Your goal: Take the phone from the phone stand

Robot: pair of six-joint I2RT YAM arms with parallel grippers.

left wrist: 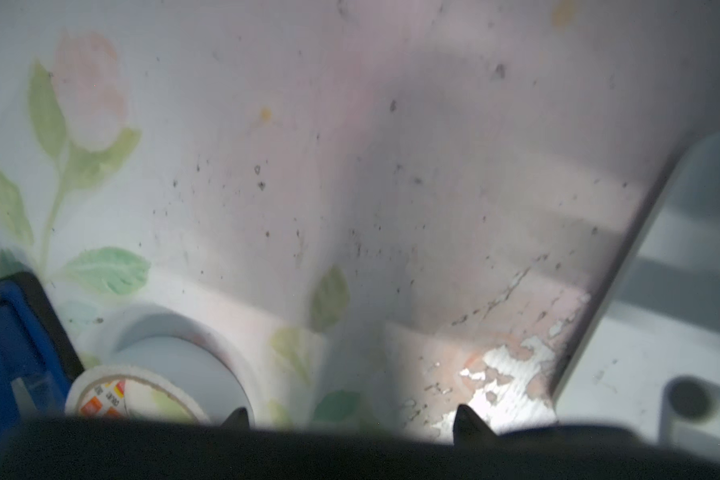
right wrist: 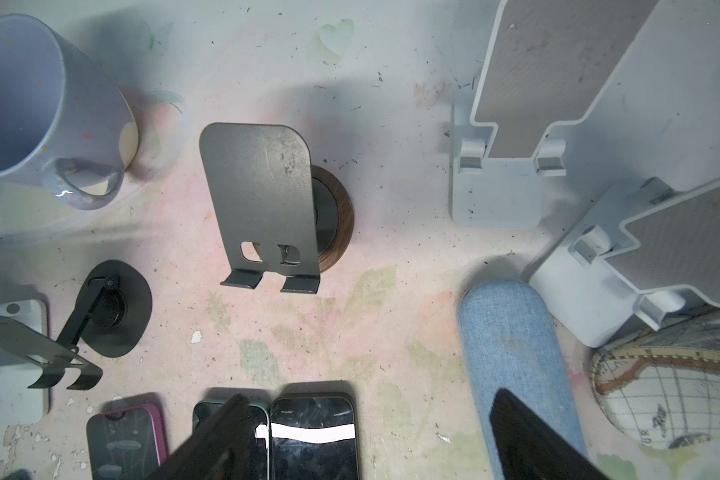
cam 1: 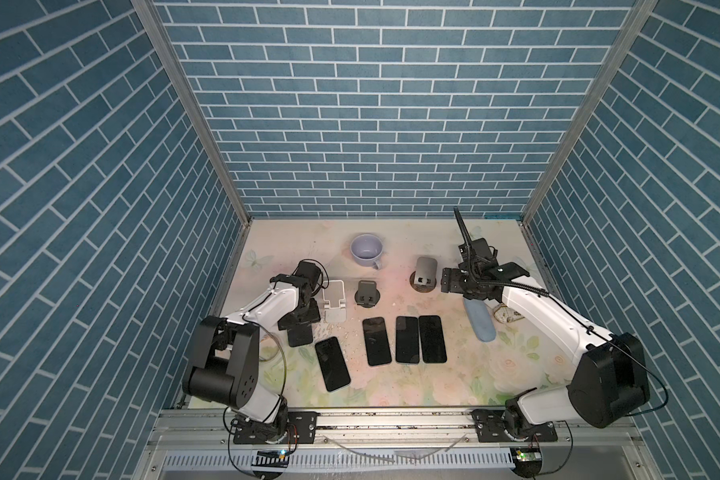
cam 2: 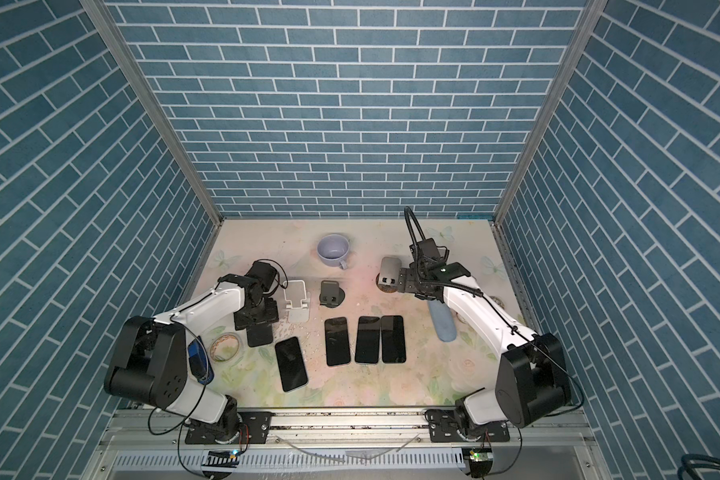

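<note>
Closest to me runs the metal rail (cam 1: 391, 434) along the front edge of the flowered bench (cam 1: 454, 382). Beyond it, four dark phones (cam 1: 406, 340) lie flat, screens up. The left pincer (cam 1: 299, 328) is drawn in on a fifth phone (cam 1: 300, 340), which juts out beneath it just in front of the bare white stand (cam 1: 334, 297). Whether that phone touches the bench I cannot tell. The right pincer (right wrist: 371, 399) hangs spread wide, gripping nothing, near the grey stand (cam 1: 426, 270).
</note>
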